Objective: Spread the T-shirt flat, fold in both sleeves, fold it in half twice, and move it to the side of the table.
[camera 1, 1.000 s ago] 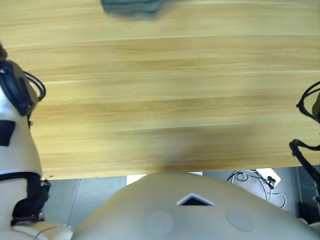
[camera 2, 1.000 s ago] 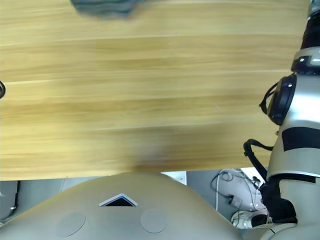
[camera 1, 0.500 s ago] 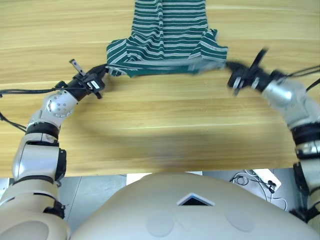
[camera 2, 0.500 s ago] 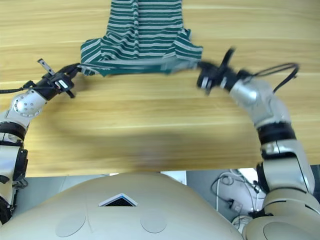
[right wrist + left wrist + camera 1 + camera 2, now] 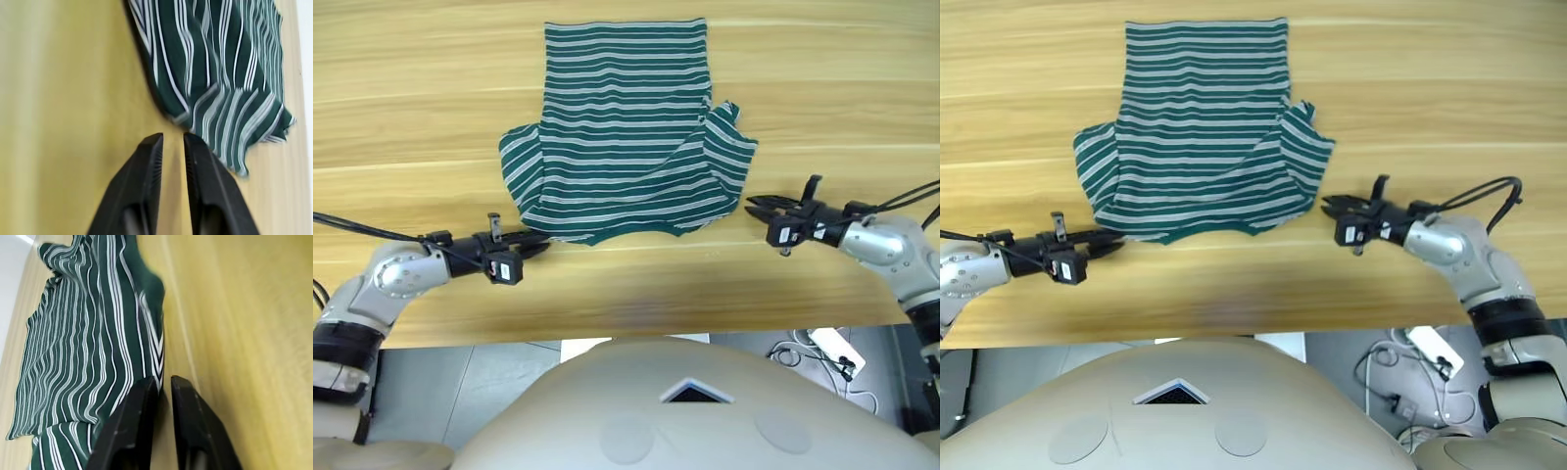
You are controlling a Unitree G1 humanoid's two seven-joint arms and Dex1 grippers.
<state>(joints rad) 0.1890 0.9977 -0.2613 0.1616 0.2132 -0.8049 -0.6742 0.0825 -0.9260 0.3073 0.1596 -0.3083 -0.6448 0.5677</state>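
Observation:
A green T-shirt (image 5: pixel 625 127) with white stripes lies spread on the wooden table (image 5: pixel 421 88), hem toward the far side and collar end toward me. One sleeve (image 5: pixel 729 147) is creased and folded up at the right; the other sleeve (image 5: pixel 517 157) lies at the left. My left gripper (image 5: pixel 540 241) rests low on the table at the shirt's near left corner, fingers (image 5: pixel 146 387) close together, tips touching the cloth edge (image 5: pixel 154 340). My right gripper (image 5: pixel 751 204) is down at the table just right of the right sleeve, clear of it, fingers (image 5: pixel 151 147) close together with nothing between them.
The table's front edge (image 5: pixel 705 331) runs just below both grippers. Bare wood stretches left and right of the shirt. Cables and a plug (image 5: pixel 827 348) lie on the floor beyond the edge at the right.
The shirt has been drawn toward the front edge and now lies flatter and longer. Both grippers have moved nearer to me; the right one has come off the cloth.

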